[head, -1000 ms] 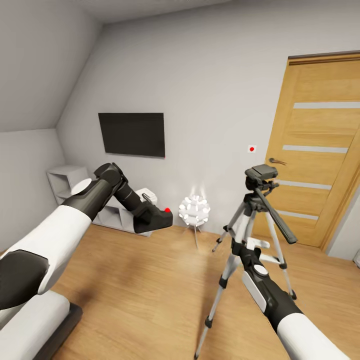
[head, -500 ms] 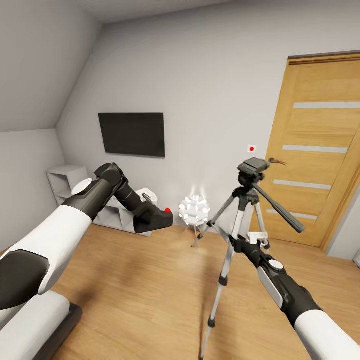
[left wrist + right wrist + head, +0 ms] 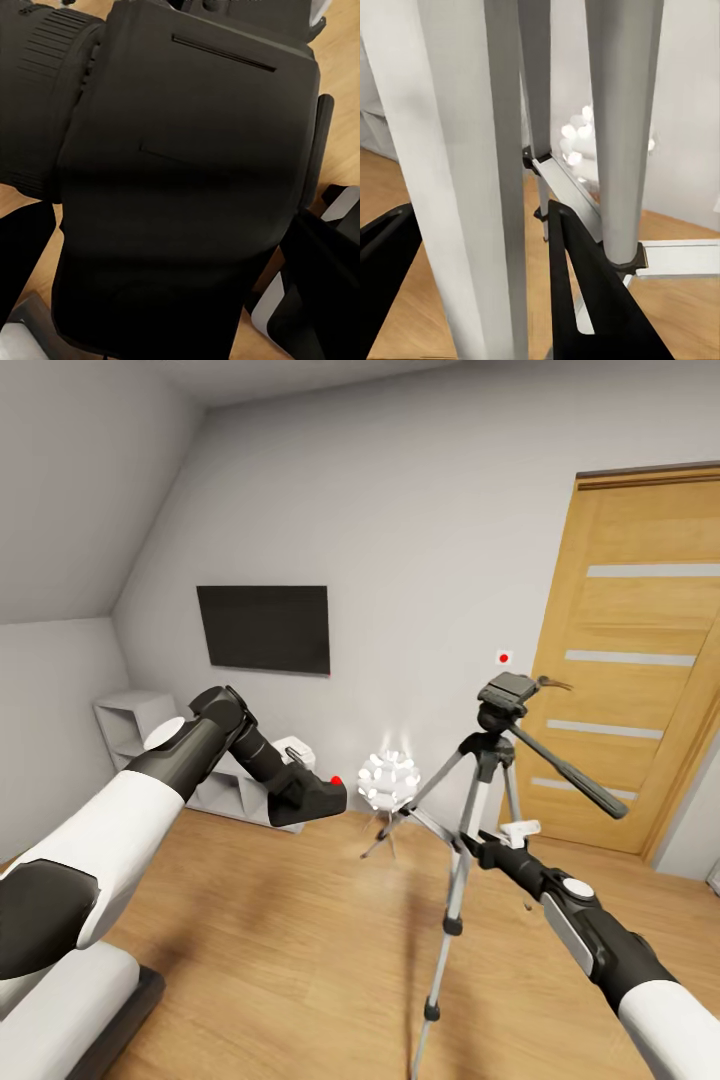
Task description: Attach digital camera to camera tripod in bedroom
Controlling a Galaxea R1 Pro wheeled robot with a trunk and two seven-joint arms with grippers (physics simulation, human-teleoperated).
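The left gripper (image 3: 322,797) is clamped on the small black boxy digital camera (image 3: 318,796) with its red button, above the light wood floor (image 3: 280,930). The right gripper (image 3: 468,847) grips a thin silver-white leg of the black-headed camera tripod (image 3: 500,712), which tilts before the oak door (image 3: 630,660).

Digital camera (image 3: 320,796): small black boxy body, red round button on top, held up in the air to the left of the tripod and well apart from it; in the left wrist view its dark body (image 3: 187,180) and ribbed lens barrel sit right up against the lens. Camera tripod (image 3: 470,830): thin silver-white legs with black clamps, black head bare on top, long black pan handle angled down toward the oak door. It's tilted, legs splayed over the light wood floor of the bedroom (image 3: 400,510), grey walls and sloped ceiling; in the right wrist view its pale legs (image 3: 472,187) are very close.
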